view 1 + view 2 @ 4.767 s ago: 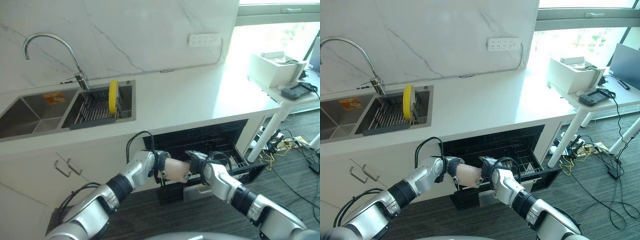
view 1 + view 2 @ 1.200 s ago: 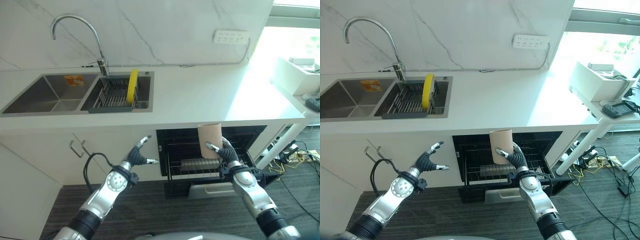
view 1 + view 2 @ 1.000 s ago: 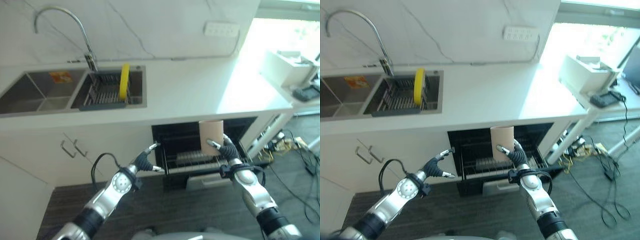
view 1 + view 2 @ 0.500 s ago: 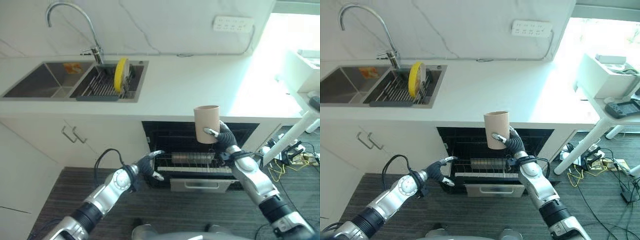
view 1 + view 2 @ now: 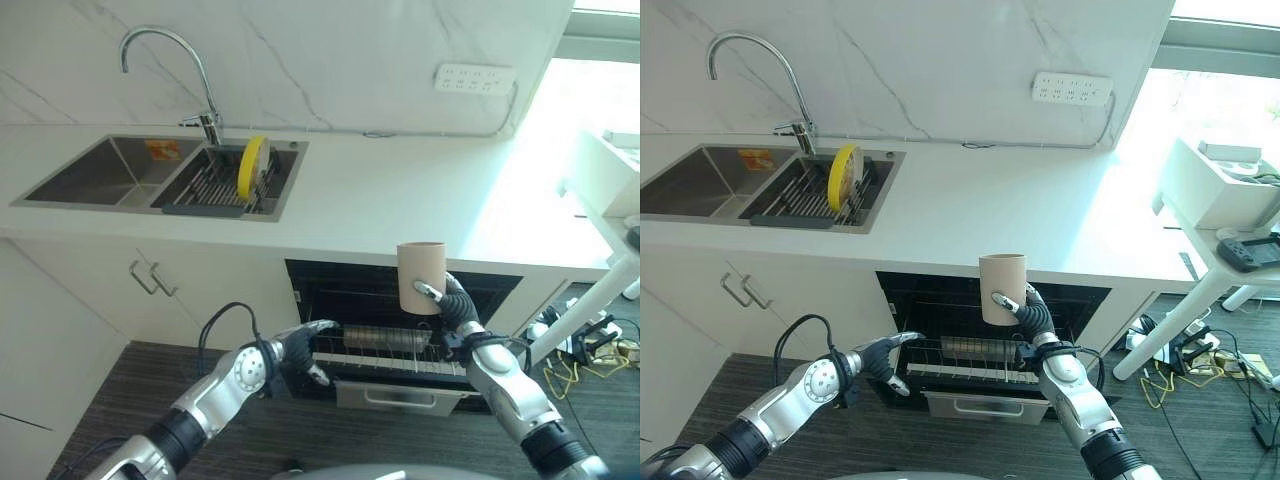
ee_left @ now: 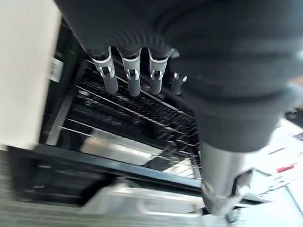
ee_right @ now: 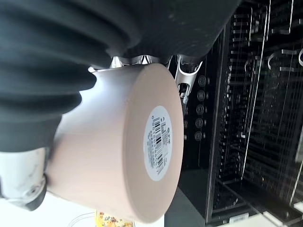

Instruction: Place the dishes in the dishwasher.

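Right hand (image 5: 452, 304) clasps the beige cup (image 5: 421, 276) upright above the dishwasher rack (image 5: 385, 350); left hand (image 5: 300, 347) spread.

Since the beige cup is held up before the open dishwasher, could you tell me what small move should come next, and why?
Probably close the left hand on the wire rack's edge, keeping the beige cup held up in the right hand; the left hand is open at the rack's edge.
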Available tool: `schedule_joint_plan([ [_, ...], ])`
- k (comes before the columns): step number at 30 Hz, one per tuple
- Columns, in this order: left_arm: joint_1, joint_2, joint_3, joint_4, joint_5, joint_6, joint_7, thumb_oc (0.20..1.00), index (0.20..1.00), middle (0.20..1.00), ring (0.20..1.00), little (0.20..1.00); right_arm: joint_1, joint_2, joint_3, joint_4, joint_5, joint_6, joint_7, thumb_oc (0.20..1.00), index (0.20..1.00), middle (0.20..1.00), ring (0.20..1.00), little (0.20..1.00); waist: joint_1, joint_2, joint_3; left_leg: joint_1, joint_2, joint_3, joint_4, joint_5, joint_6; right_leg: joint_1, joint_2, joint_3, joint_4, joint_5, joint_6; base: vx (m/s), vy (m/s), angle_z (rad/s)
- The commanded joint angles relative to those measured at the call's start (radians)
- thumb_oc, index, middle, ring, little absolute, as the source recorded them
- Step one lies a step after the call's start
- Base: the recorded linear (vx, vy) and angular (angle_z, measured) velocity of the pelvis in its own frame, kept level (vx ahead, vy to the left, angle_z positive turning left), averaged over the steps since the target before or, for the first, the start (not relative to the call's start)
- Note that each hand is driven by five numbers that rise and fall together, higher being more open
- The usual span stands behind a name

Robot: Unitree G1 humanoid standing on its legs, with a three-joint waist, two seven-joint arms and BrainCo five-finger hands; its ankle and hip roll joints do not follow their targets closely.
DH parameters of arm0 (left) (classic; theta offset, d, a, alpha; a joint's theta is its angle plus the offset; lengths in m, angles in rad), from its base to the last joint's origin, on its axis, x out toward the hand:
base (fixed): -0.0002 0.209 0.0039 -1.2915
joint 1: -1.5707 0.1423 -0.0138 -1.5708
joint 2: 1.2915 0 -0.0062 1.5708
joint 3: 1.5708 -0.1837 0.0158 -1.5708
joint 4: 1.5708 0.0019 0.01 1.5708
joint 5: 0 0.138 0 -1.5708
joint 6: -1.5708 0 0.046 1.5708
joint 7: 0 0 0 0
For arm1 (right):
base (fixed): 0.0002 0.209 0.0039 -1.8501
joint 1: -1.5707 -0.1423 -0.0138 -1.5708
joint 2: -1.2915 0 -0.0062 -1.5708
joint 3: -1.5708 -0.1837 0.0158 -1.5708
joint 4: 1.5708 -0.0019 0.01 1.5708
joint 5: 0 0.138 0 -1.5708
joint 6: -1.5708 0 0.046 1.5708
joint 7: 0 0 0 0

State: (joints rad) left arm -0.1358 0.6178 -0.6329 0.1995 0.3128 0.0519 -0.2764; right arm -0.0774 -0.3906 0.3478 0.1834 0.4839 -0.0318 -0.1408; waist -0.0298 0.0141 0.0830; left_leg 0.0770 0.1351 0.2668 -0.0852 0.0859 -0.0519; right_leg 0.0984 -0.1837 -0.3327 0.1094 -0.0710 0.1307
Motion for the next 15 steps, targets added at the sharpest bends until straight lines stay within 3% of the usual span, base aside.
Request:
schedule_joint_plan([
  [1,-0.054,-0.024,-0.029,0.062,0.109,0.019,-0.017,1.000,1.000,1.000,1.000,1.000,-0.075,0.016,0.009,-0.070,0.033,-0.059,-0.025,0.200,0.200,0.200,0.200,0.200,0.005,-0.009,0.016,0.039,0.091,0.005,0.042,-0.035,-0.064,-0.011,-0.055,0.025,-0.022,0.055,0.066,0.07,-0.046,-0.05],
  [5,-0.069,-0.065,-0.080,0.152,0.180,0.056,-0.025,1.000,1.000,1.000,1.000,1.000,-0.092,0.021,0.015,-0.044,0.049,-0.070,-0.044,0.200,0.200,0.200,0.200,0.200,0.000,-0.016,0.024,0.023,0.091,0.012,0.076,-0.048,-0.061,-0.023,-0.056,0.040,-0.011,0.052,0.068,0.07,-0.048,-0.16],
  [9,-0.106,-0.089,-0.109,0.241,0.266,0.087,0.038,1.000,1.000,1.000,1.000,1.000,-0.125,0.029,0.014,-0.034,0.072,-0.088,-0.066,0.200,0.200,0.200,0.200,0.200,-0.002,-0.030,0.065,-0.046,0.104,0.000,0.176,-0.067,-0.063,-0.059,-0.054,0.070,0.028,0.043,0.062,0.00,-0.090,-0.12],
  [15,-0.197,-0.100,-0.114,0.212,0.254,0.105,0.083,1.000,1.000,1.000,1.000,1.000,-0.187,0.051,-0.002,-0.009,0.075,-0.128,-0.120,0.200,0.200,0.200,0.200,0.200,0.004,-0.040,0.140,-0.159,0.119,-0.026,0.259,-0.075,-0.072,-0.132,-0.044,0.097,0.058,0.046,0.053,-0.13,-0.085,-0.17],
])
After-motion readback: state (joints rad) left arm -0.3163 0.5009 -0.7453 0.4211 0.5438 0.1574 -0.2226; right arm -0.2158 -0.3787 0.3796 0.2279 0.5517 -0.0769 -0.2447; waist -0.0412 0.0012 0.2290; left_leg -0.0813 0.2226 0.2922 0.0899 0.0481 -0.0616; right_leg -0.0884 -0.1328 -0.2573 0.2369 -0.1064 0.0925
